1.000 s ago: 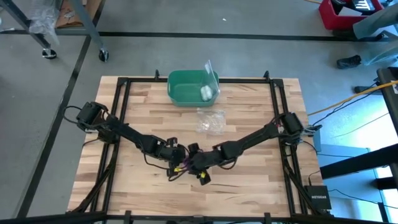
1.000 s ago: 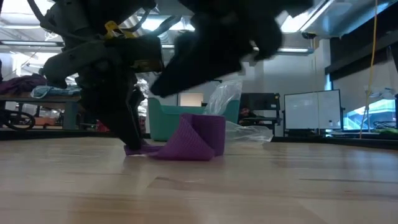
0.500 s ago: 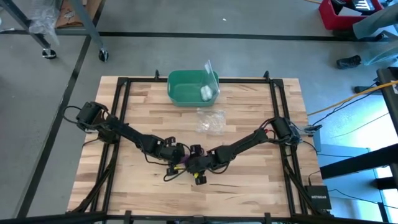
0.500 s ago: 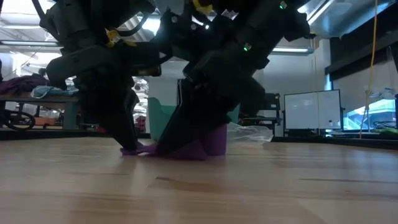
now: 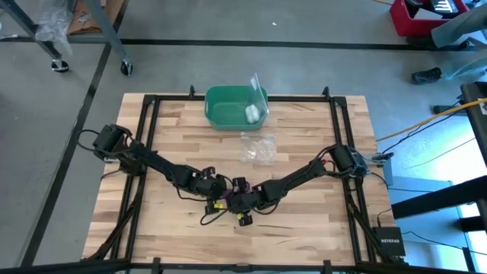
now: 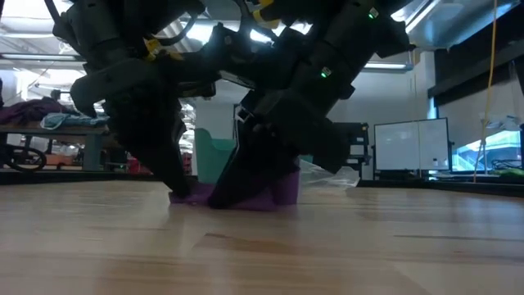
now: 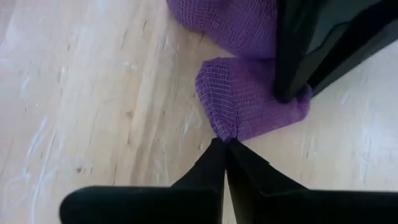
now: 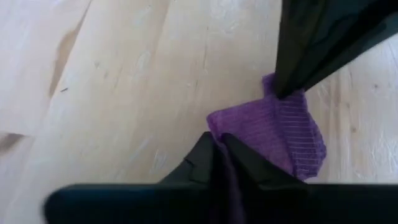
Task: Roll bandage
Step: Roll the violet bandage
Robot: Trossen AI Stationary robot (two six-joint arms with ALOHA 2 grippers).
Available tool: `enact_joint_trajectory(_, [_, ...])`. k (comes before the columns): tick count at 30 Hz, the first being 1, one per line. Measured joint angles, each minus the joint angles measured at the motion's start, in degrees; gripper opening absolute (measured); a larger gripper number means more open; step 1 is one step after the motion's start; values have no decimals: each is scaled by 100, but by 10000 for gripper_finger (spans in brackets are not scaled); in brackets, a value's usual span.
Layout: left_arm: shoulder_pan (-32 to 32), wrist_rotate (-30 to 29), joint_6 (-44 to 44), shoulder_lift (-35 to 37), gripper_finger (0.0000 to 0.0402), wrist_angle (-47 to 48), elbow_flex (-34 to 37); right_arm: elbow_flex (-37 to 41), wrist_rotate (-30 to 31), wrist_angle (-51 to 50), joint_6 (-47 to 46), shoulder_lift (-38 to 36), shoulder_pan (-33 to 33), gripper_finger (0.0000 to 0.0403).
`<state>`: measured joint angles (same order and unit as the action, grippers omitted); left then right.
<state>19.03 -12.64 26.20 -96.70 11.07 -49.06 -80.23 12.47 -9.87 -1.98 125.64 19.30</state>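
Nearest the front edge of the desk (image 5: 160, 228), both arms meet over the bandage (image 6: 274, 190), a crumpled purple mesh strip lying on the wood near the middle-front.

Left gripper (image 7: 224, 140): fingers now together, tips pinching one corner of the bandage, fabric bunched into a little pucker at the tips in the L wrist view. A sec ago they stood a little apart; they've snapped closed since. In the low view it's the darker mass planted at the strip's end, tips on the desk.

Right gripper (image 8: 214, 144): fingers also drawn in, nearly together, w/ a fold of purple mesh running down between them in the R wrist view, so clamped on the bandage too, at the opposite edge from the L one. It was high and open a sec ago, then came down onto the fabric & closed. The low view now shows it covering most of the heap; only a purple sliver shows under it.

Meaning for the task: both ends gripped = the grab phase looks done, but the strip is still a loose, folded lump, not a roll. I'd judge the job early on. Next likely calls for one arm anchoring while the other turns or folds the strip over itself. Risk: thin mesh slipping out of a corner pinch, or the two arms fouling each other, they're v. close.

Farther back, past the arms: a crinkled clear plastic bag (image 5: 259, 148) lies on the desk, well apart from the bandage. Beyond that, at the far edge, a green bin (image 5: 224, 106) holding a small white roll (image 5: 251, 114).
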Motion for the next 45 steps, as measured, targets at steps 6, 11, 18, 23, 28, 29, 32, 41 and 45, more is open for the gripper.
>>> enact_joint_trajectory(6, [9, -92, 98, 384, 1, 85, 0, 7, -99, -17, -194, 0, 23, 13])
enact_joint_trajectory(11, [-2, -649, 489, 789, 1, 671, -4, 26, -332, -49, -414, 0, 129, 5])
enact_joint_trajectory(18, [-16, -1850, 1315, 944, 0, 1334, 2, 41, -246, -65, -614, 0, 271, 4])
enact_joint_trajectory(23, [84, -1104, 1126, 837, 6, 771, 0, 48, -172, -9, -771, 0, 276, 3])
enact_joint_trajectory(28, [157, -404, 1126, 567, 39, 92, -2, 48, -103, 42, -962, 0, 285, 4])
enact_joint_trajectory(29, [164, -396, 1131, 470, 51, -22, -2, 48, -99, 70, -1004, 0, 288, 4])
enact_joint_trajectory(32, [158, -327, 1243, 157, 88, -304, -2, 56, -75, 191, -1149, 3, 288, 4])
enact_joint_trajectory(41, [154, -88, 1466, -248, 126, -519, -2, 55, 15, 368, -1220, 20, 319, 5])
enact_joint_trajectory(45, [154, 236, 1234, -252, 127, -652, -2, 55, 194, 381, -1339, 26, 363, 5])
